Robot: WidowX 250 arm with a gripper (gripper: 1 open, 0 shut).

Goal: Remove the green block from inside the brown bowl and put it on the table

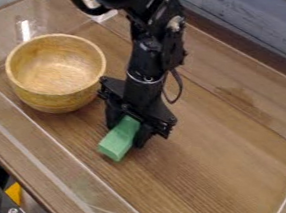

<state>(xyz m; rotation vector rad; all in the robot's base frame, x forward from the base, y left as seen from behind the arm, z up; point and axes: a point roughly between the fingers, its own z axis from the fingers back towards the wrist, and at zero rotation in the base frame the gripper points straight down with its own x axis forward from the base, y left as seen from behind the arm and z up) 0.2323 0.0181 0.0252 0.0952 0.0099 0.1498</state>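
At left: bowl (55, 71) | right of it: block (121, 139), out of the bowl, over the table (210, 174), long axis slanting toward the near edge (contact unclear), its far end between the pincer's (132, 124) closed tips, apparently clamped

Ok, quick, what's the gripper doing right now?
Gripper: closed on the green block, one end sticking out, beside the brown bowl.
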